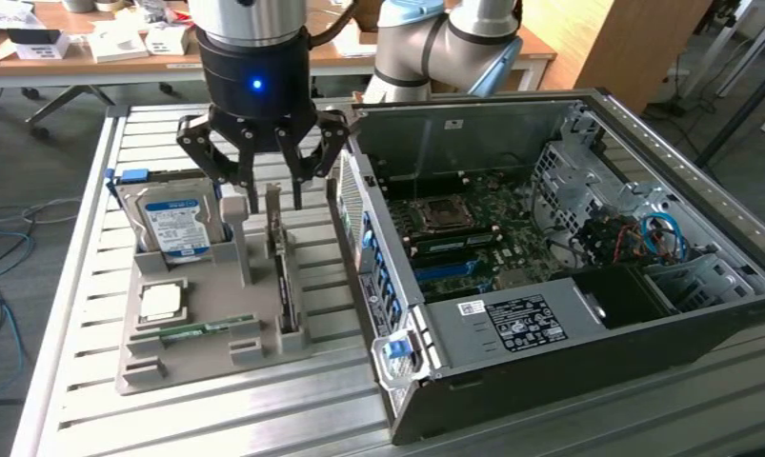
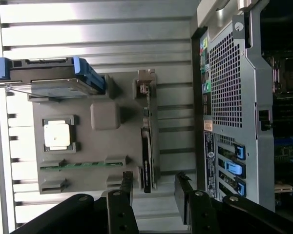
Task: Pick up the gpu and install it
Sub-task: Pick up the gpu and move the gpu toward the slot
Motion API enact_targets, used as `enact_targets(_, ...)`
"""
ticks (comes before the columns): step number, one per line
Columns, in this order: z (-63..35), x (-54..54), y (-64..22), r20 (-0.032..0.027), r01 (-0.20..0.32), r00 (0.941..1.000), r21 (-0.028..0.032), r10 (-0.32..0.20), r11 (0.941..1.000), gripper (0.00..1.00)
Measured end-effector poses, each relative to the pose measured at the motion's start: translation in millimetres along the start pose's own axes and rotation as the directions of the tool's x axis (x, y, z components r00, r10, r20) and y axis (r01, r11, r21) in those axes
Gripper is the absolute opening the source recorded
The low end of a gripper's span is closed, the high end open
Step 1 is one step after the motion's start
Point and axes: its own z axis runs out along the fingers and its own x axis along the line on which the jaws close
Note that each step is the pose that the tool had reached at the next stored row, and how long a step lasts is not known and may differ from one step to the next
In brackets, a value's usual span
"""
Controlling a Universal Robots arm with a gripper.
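The gpu [image 1: 284, 286] stands on its edge in a slot of the grey holder tray [image 1: 211, 286], its silver bracket end toward the far side. In the wrist view the gpu [image 2: 146, 151] appears edge-on as a thin dark card with its bracket end fitted in a grey post. My gripper [image 1: 269, 190] hangs open just above the card's bracket end, not touching it. In the wrist view my gripper [image 2: 155, 190] stands open with one finger on each side of the card's line and nothing between them.
The tray [image 2: 88, 146] also holds a hard drive [image 1: 176, 226] with a blue label, a square silver chip [image 1: 161, 302] and a narrow green RAM stick [image 1: 198, 330]. An open computer case [image 1: 548, 238] lies close on the exterior view's right, motherboard exposed. Everything rests on a slatted metal table [image 1: 90, 286].
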Motion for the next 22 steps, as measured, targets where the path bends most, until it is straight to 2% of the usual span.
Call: enact_targets(22, 40.0, 1.0, -1.8, -0.0024, 0.0, 1.0, 0.0002, 0.0, 1.0, 0.47)
